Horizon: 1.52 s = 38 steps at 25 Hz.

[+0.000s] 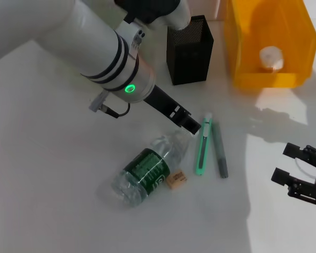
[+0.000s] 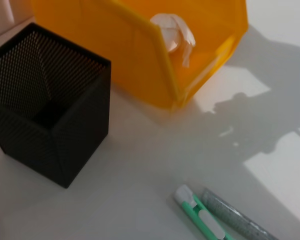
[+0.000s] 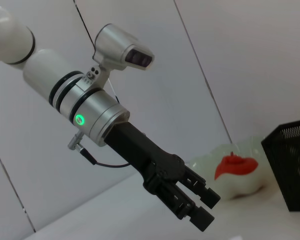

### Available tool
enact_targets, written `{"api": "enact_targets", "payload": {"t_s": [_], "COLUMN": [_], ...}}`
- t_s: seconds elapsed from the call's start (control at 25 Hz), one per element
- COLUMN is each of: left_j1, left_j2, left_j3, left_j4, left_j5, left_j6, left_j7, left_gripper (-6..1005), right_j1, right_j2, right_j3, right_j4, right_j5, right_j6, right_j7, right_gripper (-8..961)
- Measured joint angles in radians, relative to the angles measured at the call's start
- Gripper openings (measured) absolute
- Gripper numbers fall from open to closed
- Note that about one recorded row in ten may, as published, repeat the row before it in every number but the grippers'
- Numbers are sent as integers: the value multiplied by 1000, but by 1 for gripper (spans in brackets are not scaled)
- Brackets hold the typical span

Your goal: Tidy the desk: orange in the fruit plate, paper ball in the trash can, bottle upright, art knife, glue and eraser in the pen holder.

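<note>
Bottle [image 1: 146,171] flat on table [image 1: 52,211], green label unreadable, eraser [image 1: 176,179] touching it. Left hand [image 1: 191,125] by art knife [image 1: 203,145], open; right hand [image 1: 300,174] wide.

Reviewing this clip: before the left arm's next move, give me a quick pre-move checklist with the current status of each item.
1. Left gripper near the bottle neck and knife: ok.
2. Left gripper's finger state: open.
3. Bottle upright: not ok, lying down.
4. Knife, glue, eraser in the holder: not ok, on the desk.
5. Paper ball in the yellow bin: ok.
6. Right gripper clear, at the desk's right: ok.
</note>
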Motion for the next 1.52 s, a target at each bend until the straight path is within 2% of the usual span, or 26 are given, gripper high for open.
{"api": "enact_targets", "payload": {"t_s": [0.08,0.4,0.44,0.68,0.92,1.24,1.44,1.52], "left_j1": [-1,-1,-1,0,12,14,17,50], "left_j2": [0,0,0,0,0,0,0,2], "left_j3": [22,49,131,161,230,237,237,216], "left_j4": [-40,-70,-127,-146,-176,-196,-193,-146], "left_j5": [-3,-8,-43,-59,-72,-72,-71,-68], "left_j6": [-35,-70,-177,-220,-292,-303,-305,-297], "left_j7": [-4,-5,-7,-7,-8,-8,4,49], "left_gripper": [745,733,731,722,713,701,563,525], "right_j1": [-1,20,23,33,35,37,36,34], "right_j2": [0,9,10,11,11,11,11,11], "right_j3": [0,-8,-8,-8,-4,0,1,8], "right_j4": [6,23,27,46,58,63,65,66], "right_j5": [-8,-9,-9,-9,-9,-9,-7,-5], "right_j6": [9,54,56,58,58,58,58,58], "right_j7": [-8,-10,-10,-5,-5,-3,-3,-3], "right_gripper": [820,819,819,819,819,819,819,819]}}
